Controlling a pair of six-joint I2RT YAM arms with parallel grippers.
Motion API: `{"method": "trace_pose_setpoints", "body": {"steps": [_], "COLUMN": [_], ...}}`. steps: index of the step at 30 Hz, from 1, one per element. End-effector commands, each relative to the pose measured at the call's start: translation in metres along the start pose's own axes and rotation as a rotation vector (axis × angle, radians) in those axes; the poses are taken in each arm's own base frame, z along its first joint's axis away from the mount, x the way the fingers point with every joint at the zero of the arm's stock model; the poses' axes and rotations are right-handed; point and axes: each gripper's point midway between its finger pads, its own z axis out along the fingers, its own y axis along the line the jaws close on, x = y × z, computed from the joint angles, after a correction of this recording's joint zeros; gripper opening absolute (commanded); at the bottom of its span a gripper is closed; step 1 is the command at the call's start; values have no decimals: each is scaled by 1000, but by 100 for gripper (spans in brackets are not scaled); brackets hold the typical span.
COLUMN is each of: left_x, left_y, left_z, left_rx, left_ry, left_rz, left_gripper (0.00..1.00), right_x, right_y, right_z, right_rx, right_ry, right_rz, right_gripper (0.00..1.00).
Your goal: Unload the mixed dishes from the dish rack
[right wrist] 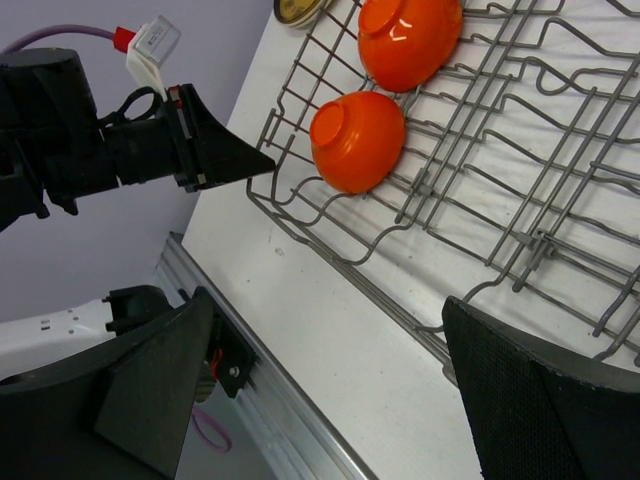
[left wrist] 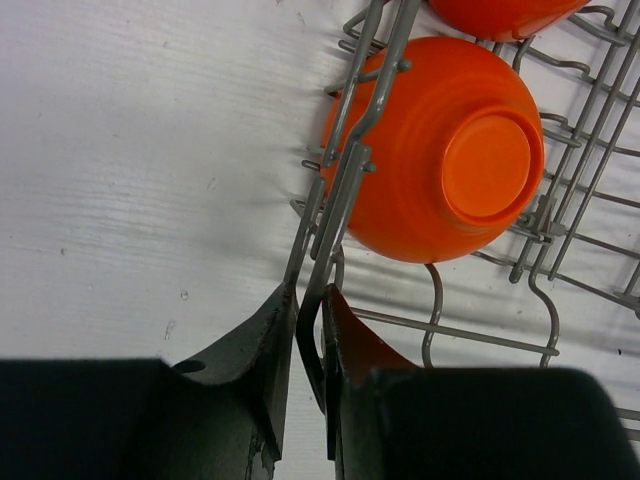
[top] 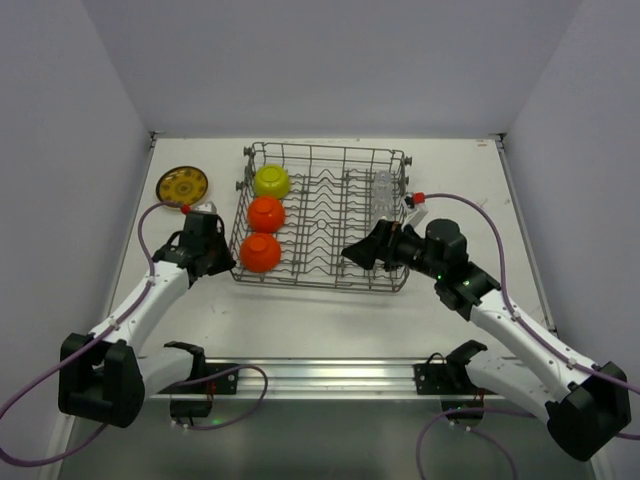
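The grey wire dish rack [top: 330, 270] stands mid-table. Its left column holds a yellow-green bowl [top: 271, 181] and two orange bowls [top: 266, 213] [top: 261, 252], all upside down. Clear glasses [top: 385, 190] stand at its back right. One patterned plate [top: 182, 184] lies on the table left of the rack; no other plates show. My left gripper [top: 224, 263] is shut on the rack's left rim wire [left wrist: 345, 190], next to the near orange bowl [left wrist: 440, 150]. My right gripper [top: 353, 252] is open and empty above the rack's front right; its view shows both orange bowls [right wrist: 357, 140] [right wrist: 410, 40].
A metal rail [top: 320, 375] runs along the near table edge. Grey walls close in the left, back and right sides. Purple cables trail from both arms. The left gripper [right wrist: 230, 160] shows in the right wrist view at the rack's corner.
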Motion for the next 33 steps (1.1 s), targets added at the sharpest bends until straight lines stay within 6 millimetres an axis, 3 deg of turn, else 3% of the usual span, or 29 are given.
{"method": "trace_pose_setpoints", "body": {"steps": [1,6,14,24,25,33], "left_x": [-17,-13,-5,1,2,11], "left_y": [-9,-16,-20,-18,-18,-14], "left_z": [-13,-16,-18,-23,-23,-17], "left_rx": [20,59,85,94,94,74], "left_ry": [-52,-43,-28,-28,-27,5], "left_rz": [12,20,21,-8,-11,-32], "left_gripper": [19,8,2,0,0,0], "right_x": [-21,-20,-23,-3,6,25], "right_y": [16,21,34,16,10,-4], "right_z": [2,28,76,154,163,199], "right_rx": [-27,-47,-52,48,69,102], "right_ry": [-38,-6,21,116,136,154], "right_rz": [-56,10,107,193,208,300], "right_gripper": [99,99,99,95,95,91]}}
